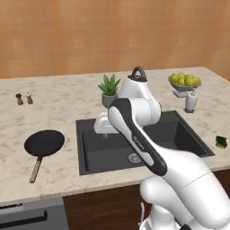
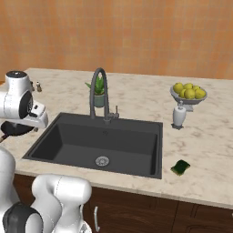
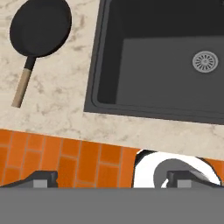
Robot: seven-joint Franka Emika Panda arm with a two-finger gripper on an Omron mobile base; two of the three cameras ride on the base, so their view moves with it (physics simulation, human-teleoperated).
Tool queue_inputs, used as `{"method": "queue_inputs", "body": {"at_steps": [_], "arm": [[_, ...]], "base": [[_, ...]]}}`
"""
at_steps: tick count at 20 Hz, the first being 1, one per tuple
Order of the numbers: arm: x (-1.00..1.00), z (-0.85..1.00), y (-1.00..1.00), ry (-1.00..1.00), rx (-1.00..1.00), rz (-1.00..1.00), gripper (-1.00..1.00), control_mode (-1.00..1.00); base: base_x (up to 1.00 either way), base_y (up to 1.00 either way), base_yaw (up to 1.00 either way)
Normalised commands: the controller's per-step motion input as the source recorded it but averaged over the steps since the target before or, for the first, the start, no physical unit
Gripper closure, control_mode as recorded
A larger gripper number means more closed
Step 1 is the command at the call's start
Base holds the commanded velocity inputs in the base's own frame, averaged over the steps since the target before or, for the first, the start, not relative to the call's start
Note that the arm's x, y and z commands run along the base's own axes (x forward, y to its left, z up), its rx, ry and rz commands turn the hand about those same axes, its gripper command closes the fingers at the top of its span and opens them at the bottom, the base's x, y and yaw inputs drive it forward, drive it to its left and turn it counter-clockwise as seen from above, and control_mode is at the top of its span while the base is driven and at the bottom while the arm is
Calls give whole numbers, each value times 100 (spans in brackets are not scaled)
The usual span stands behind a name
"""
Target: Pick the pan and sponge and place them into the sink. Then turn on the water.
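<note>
The black pan (image 1: 43,143) lies on the counter left of the sink (image 1: 103,155), its wooden handle (image 1: 35,170) pointing toward the front edge. In the hand view the pan (image 3: 41,27) is at the upper left and the sink (image 3: 153,65) with its drain (image 3: 204,61) at the right. My gripper (image 3: 111,179) is open with nothing between its fingers, held high over the sink's front left corner. The green and yellow sponge (image 1: 221,142) rests on the counter right of the sink (image 2: 77,145), near the front edge (image 2: 180,167). No water runs from the faucet (image 2: 99,93).
A potted plant (image 1: 109,87) stands behind the sink. A bowl of lemons (image 1: 184,81) and a white dispenser (image 1: 191,101) stand at the back right. Two small shakers (image 1: 24,98) sit at the far left. Orange floor tiles (image 3: 65,162) show below the counter edge.
</note>
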Motion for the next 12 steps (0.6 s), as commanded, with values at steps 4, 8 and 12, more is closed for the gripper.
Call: {"method": "queue_inputs", "body": {"at_steps": [4,8,12], "arm": [[-3,-39,77,9,0,0,-100,-100],[0,-40,87,10,-1,-4,-100,-100],[0,-34,96,11,-12,-4,-100,-100]], "base": [[0,0,0],[0,0,0],[0,0,0]]}}
